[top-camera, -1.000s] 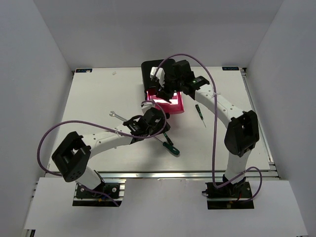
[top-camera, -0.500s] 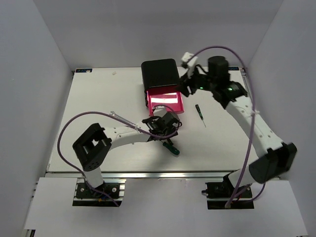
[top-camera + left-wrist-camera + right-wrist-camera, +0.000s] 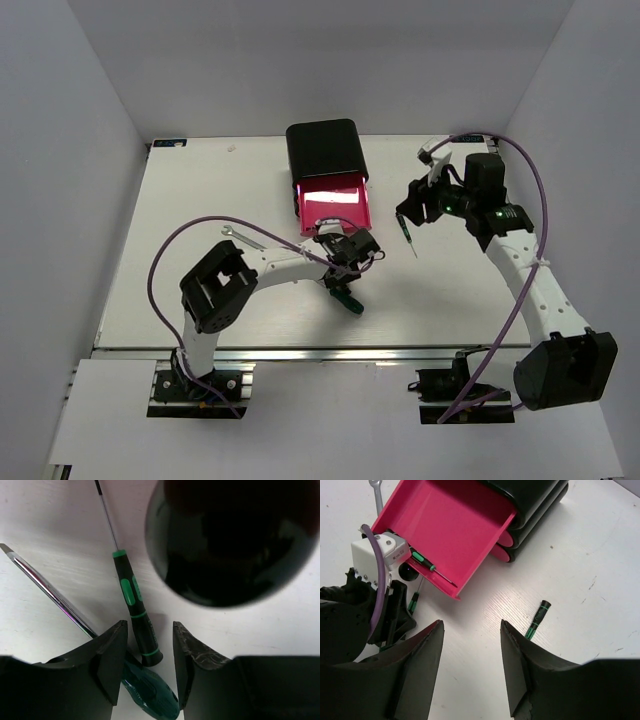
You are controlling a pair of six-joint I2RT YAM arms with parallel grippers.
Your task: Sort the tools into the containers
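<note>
At upper centre of the top view, the black chest [image 3: 323,148] has one pink drawer [image 3: 333,210] out, a screwdriver [image 3: 427,565] inside. Just below, the left gripper [image 3: 148,667] stands open astride a small green-black screwdriver [image 3: 134,615] (handle between the fingers [image 3: 107,665]); at right, the right gripper [image 3: 470,675] gapes empty near a loose screwdriver [image 3: 537,617].

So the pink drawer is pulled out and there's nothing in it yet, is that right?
Not quite. The pink drawer is pulled out, but it is not empty: the right wrist view shows one green-and-black screwdriver lying inside it along the front edge.
</note>
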